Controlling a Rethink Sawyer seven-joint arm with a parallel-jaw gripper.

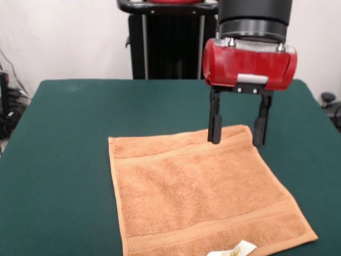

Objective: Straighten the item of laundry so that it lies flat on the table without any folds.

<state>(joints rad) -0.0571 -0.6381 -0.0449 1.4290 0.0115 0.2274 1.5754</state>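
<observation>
The orange-tan towel lies spread out on the dark green table, roughly square, with woven bands near its far and near edges. A small white label shows at its near edge. I see no folds in it. My gripper hangs from the red and black arm over the towel's far right corner, fingers open and empty. One fingertip stands over the towel's far edge, the other just past the corner. I cannot tell whether the tips touch the cloth.
The robot's black pedestal stands behind the table's far edge. A white wall lies behind it. Cables and dark gear show past the table's left side, and a dark object past its right side.
</observation>
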